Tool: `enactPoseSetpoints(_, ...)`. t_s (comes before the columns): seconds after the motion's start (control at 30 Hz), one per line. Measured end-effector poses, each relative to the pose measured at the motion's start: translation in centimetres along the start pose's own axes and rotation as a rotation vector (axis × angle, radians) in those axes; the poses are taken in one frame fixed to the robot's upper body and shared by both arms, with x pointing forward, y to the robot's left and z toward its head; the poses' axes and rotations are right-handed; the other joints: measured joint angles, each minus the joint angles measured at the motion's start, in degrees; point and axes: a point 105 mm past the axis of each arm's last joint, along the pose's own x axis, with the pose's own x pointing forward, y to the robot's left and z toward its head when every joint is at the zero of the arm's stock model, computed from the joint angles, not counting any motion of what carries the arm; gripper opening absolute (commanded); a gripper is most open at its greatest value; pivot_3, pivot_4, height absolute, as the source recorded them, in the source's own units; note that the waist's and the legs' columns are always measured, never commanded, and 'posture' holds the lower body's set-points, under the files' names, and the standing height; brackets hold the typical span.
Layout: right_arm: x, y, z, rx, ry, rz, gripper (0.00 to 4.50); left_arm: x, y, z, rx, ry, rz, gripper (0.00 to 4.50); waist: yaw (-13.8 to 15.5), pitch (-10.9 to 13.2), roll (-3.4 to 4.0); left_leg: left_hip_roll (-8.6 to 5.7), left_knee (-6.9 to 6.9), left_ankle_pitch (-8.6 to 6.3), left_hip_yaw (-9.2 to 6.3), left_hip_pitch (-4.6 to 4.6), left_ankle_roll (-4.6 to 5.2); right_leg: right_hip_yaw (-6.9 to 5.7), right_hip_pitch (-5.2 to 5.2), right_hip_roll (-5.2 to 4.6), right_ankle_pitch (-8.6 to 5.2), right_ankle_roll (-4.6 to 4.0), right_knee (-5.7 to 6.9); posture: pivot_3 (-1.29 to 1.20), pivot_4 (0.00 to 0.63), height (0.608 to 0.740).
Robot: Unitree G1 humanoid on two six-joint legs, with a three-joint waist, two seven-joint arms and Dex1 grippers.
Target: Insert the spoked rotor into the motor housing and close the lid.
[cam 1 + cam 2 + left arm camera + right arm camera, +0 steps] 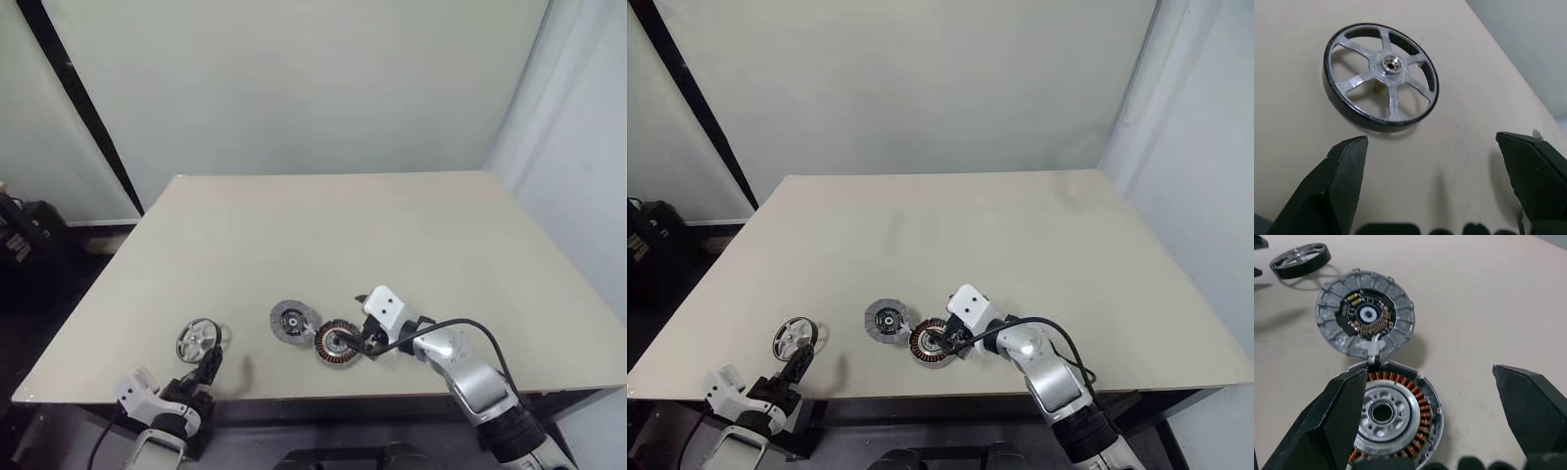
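Beige surface (313,235) carries 3 parts near its front edge. At front left lies the spoked rotor (199,339), just ahead of the left gripper (209,364), whose jaws gape wide, holding nothing. The lid (294,320) lies beside the motor housing (337,344). The right gripper (1435,421) stands wide open over the housing, gripping nothing.
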Motion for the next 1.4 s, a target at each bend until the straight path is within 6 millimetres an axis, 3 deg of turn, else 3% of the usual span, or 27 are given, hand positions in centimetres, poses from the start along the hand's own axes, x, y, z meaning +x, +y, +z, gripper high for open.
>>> enactPoseSetpoints(0.37, -0.1, 0.0, 0.8, 0.042, -0.031, -0.018, 4.46, 2.6, -1.0, 1.1, -0.064, -0.076, 0.015, 4.5, 0.0, -0.03, -0.13, -0.01, 0.03, 0.09, 0.01, 0.0, 0.15, 0.01, 0.03, 0.02, 0.01, 0.0, 0.0, 0.0, 0.0, 0.74)
enactPoseSetpoints(0.6, -0.4, -0.1, 0.3, 0.048, -0.015, -0.026, 4.46, 2.6, -0.1, 2.1, -0.076, -0.121, 0.059, 4.5, 0.0, -0.03, -0.17, -0.01, 0.03, 0.09, 0.01, 0.0, 0.15, 0.01, 0.02, 0.01, 0.01, 0.0, 0.0, 0.0, 0.0, 0.74)
enactPoseSetpoints(0.97, -0.7, -0.7, 0.2, 0.052, -0.015, -0.06, 4.46, 2.1, 1.3, 1.6, -0.122, -0.121, 0.12, 4.5, 0.01, -0.02, -0.24, -0.01, 0.04, 0.06, 0.02, -0.01, 0.09, 0.01, 0.04, 0.01, 0.0, 0.0, -0.02, 0.0, 0.0, 0.74)
enactPoseSetpoints(1.3, -0.9, -0.6, 0.2, 0.054, -0.014, -0.064, 4.46, 4.9, 1.0, 2.2, -0.128, -0.11, 0.137, 4.5, 0.24, -0.04, -0.28, -0.03, 0.02, 0.09, 0.02, 0.0, 0.15, 0.02, 0.03, 0.03, 0.01, 0.01, -0.03, 0.0, 0.0, 0.74)
enactPoseSetpoints(1.4, -1.0, -0.6, 0.3, 0.051, -0.018, -0.067, 4.5, 5.2, 1.1, 2.3, -0.117, -0.105, 0.146, 3.92, 0.25, -0.05, -0.28, -0.03, 0.01, 0.09, 0.01, 0.01, 0.15, 0.02, 0.03, 0.03, 0.02, 0.01, -0.02, 0.0, 0.0, 0.74)
